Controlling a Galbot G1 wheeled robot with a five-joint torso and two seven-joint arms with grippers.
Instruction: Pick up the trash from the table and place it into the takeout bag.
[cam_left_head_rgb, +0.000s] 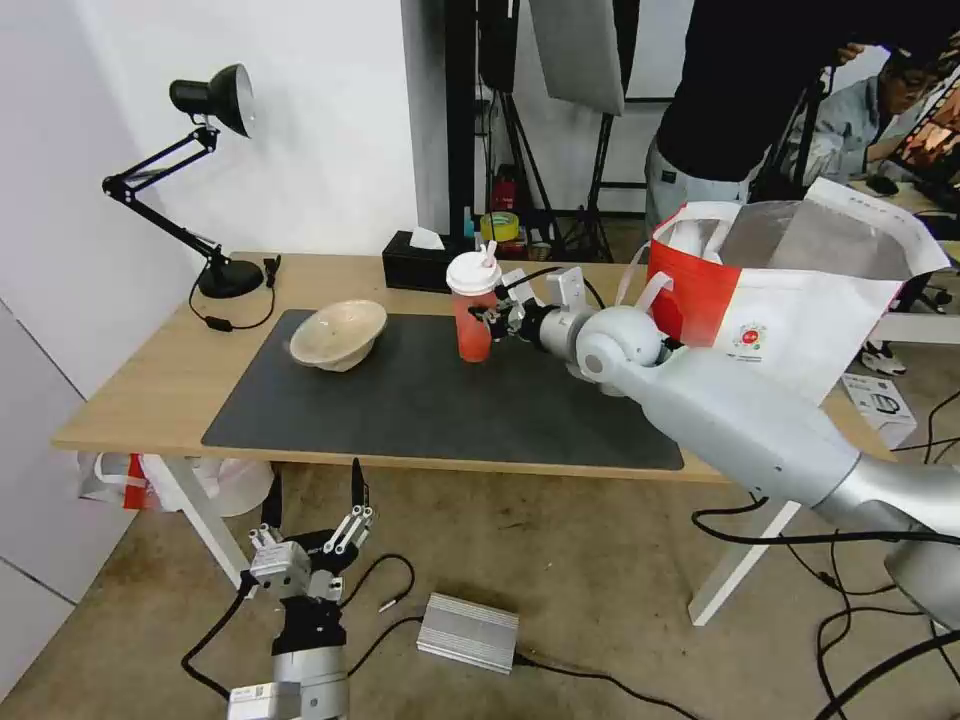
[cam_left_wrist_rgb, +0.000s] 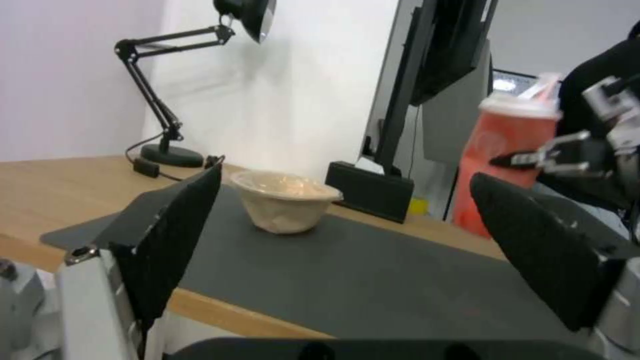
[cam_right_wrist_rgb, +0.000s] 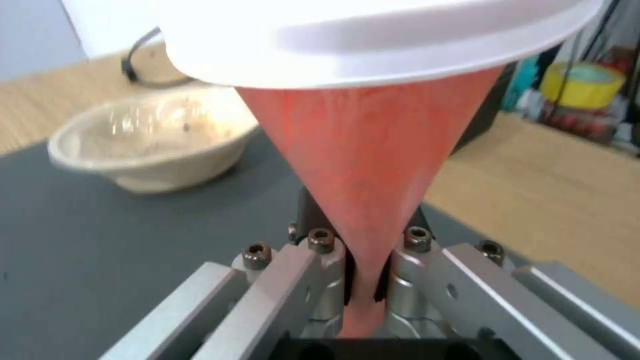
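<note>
The red drink cup (cam_left_head_rgb: 473, 318) is held up above the grey mat (cam_left_head_rgb: 440, 400) toward the worktop's (cam_left_head_rgb: 130, 390) far edge, clamped low between the right hand's (cam_left_head_rgb: 490, 318) fingers. It should be kept upright when carried to the takeout bag (cam_left_head_rgb: 790, 310) at the right end. The left hand (cam_left_head_rgb: 340, 525) hangs spread wide below the near edge.

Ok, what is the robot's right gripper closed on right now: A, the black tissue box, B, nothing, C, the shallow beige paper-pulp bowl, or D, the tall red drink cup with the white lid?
D: the right gripper is clamped on the tall red drink cup with the white lid, fingers squeezing its wall in the right wrist view.
</note>
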